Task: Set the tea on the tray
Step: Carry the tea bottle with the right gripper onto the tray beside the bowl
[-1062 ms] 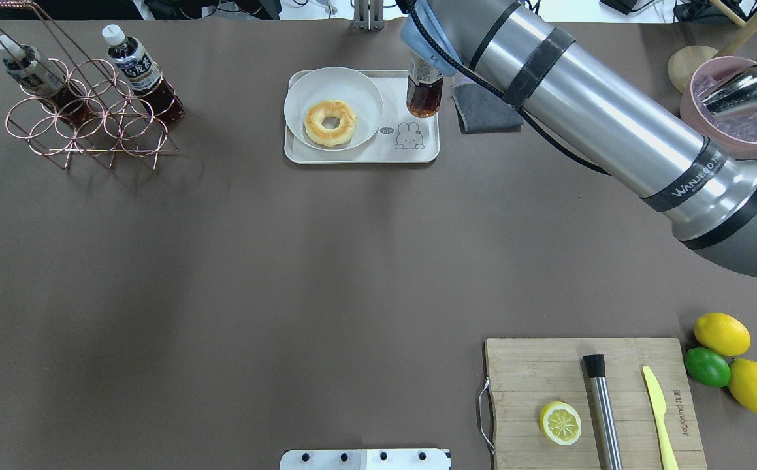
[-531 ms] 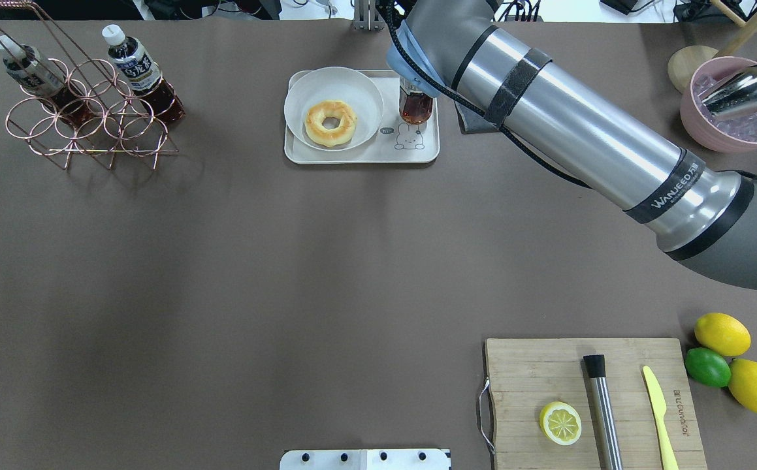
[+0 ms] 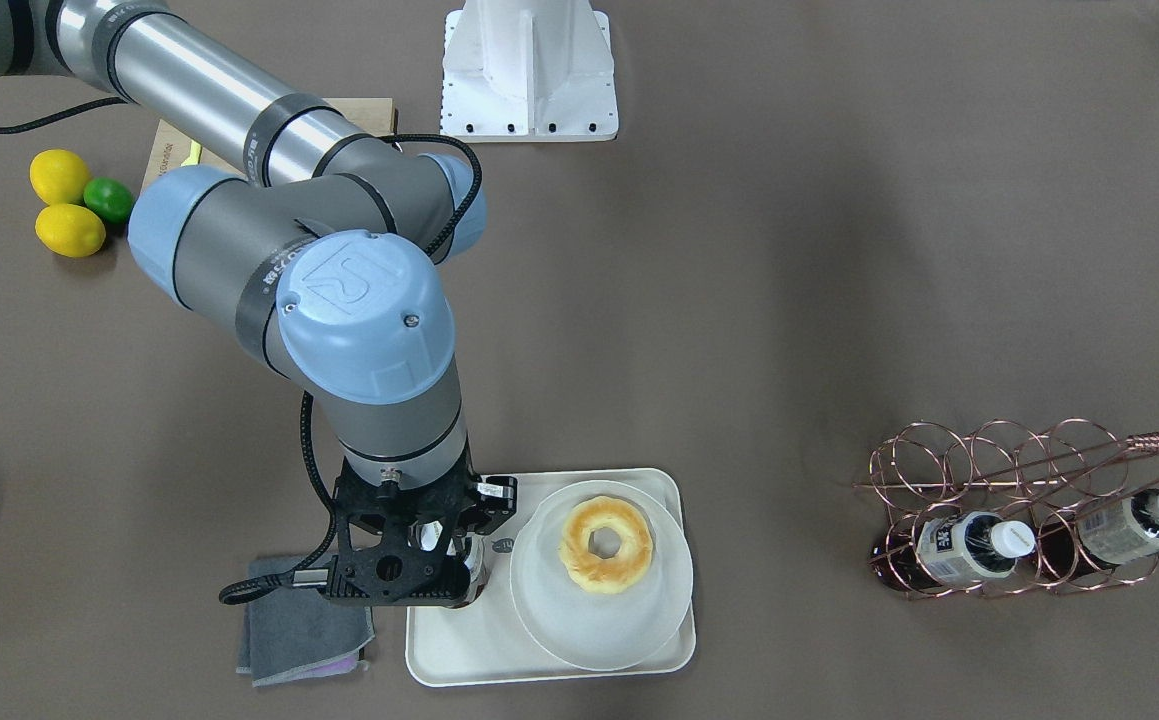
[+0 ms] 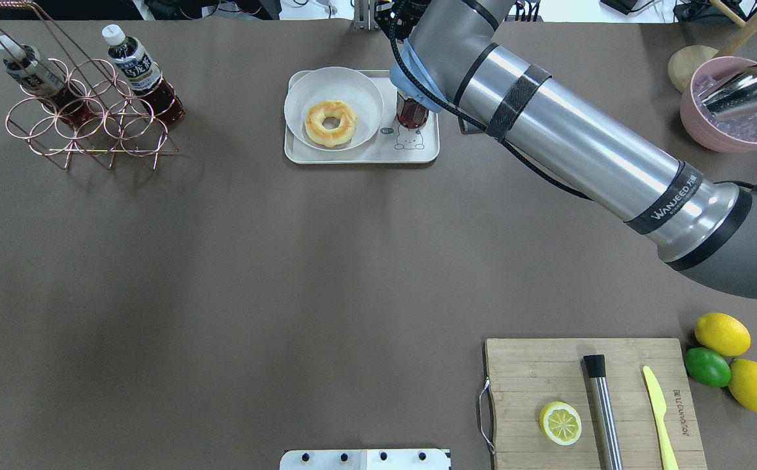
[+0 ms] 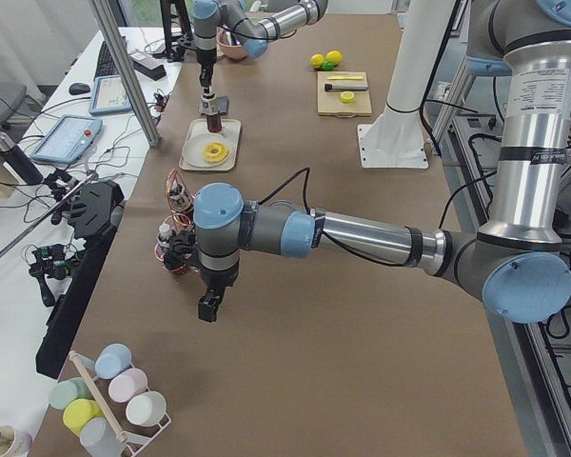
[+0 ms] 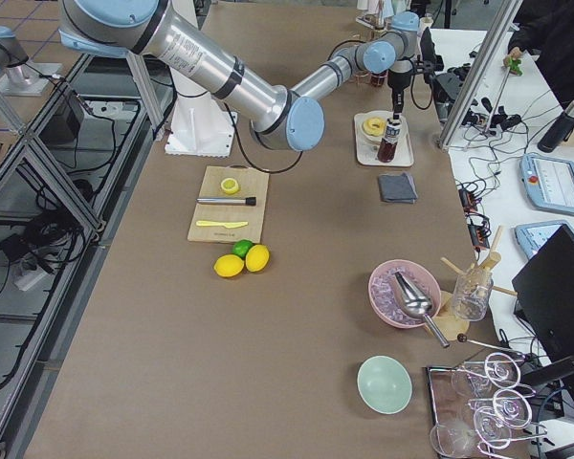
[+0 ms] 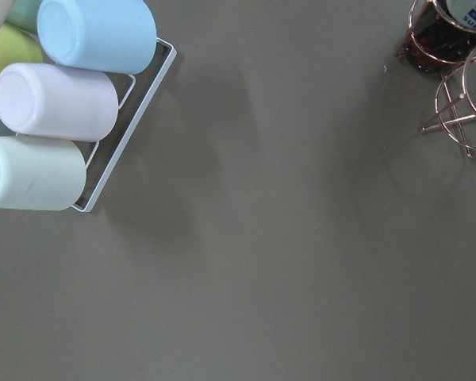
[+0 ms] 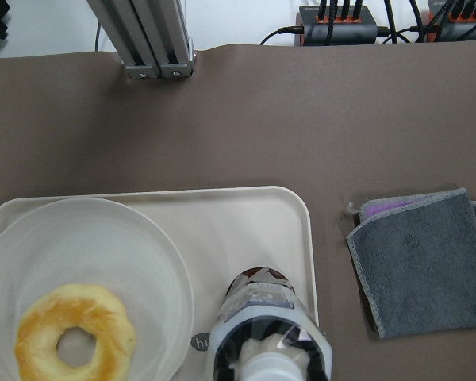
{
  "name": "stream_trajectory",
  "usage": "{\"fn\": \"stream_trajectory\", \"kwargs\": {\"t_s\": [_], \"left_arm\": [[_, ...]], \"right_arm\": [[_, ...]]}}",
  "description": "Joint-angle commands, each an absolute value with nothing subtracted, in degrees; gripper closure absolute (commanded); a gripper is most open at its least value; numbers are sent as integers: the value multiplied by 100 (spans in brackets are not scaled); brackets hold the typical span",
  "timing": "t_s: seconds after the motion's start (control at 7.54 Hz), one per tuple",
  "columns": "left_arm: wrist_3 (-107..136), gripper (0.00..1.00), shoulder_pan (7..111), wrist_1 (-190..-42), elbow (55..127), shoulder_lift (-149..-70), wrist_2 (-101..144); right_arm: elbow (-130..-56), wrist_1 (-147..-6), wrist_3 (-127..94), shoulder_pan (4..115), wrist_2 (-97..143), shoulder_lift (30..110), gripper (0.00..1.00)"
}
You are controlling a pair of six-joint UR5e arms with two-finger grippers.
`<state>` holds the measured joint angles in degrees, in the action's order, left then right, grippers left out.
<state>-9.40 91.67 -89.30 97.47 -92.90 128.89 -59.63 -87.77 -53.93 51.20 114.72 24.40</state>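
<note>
The tea [image 4: 411, 111] stands upright in the right part of the tray [image 4: 358, 154], just above the small drawing. My right gripper [image 3: 432, 557] is straight above it and shut on its top. In the right wrist view the tea [image 8: 263, 321] fills the bottom centre, over the tray [image 8: 246, 222]. The exterior right view shows the tea's [image 6: 389, 140] base at the tray surface; I cannot tell if it rests there. My left gripper [image 5: 207, 307] hangs over bare table near the copper rack, and I cannot tell whether it is open or shut.
A white plate [image 4: 360, 85] with a donut [image 4: 330, 122] fills the tray's left part, close to the tea. A grey cloth [image 8: 424, 262] lies right of the tray. A copper rack [image 4: 84, 117] with two more bottles stands far left. A cutting board [image 4: 528, 372] and a pink bowl [image 4: 695, 121] are on the right.
The right arm has moved the tea leftward and down, from tilted above the tray's right edge to upright inside the tray beside the plate.
</note>
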Motion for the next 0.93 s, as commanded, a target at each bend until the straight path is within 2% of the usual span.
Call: {"fn": "stream_trajectory", "kwargs": {"t_s": [0.0, 0.27, 0.8], "left_arm": [[-940, 2, 9167, -8930, 9738, -9281, 12885], [-940, 2, 9167, -8930, 9738, -9281, 12893], [-984, 2, 9167, -8930, 9756, -9281, 12902]], "right_arm": [[-6029, -8754, -5379, 5089, 11470, 2470, 1], [-6440, -9076, -5387, 5211, 11723, 2487, 0], [-8784, -12200, -5414, 5142, 11848, 2653, 0]]}}
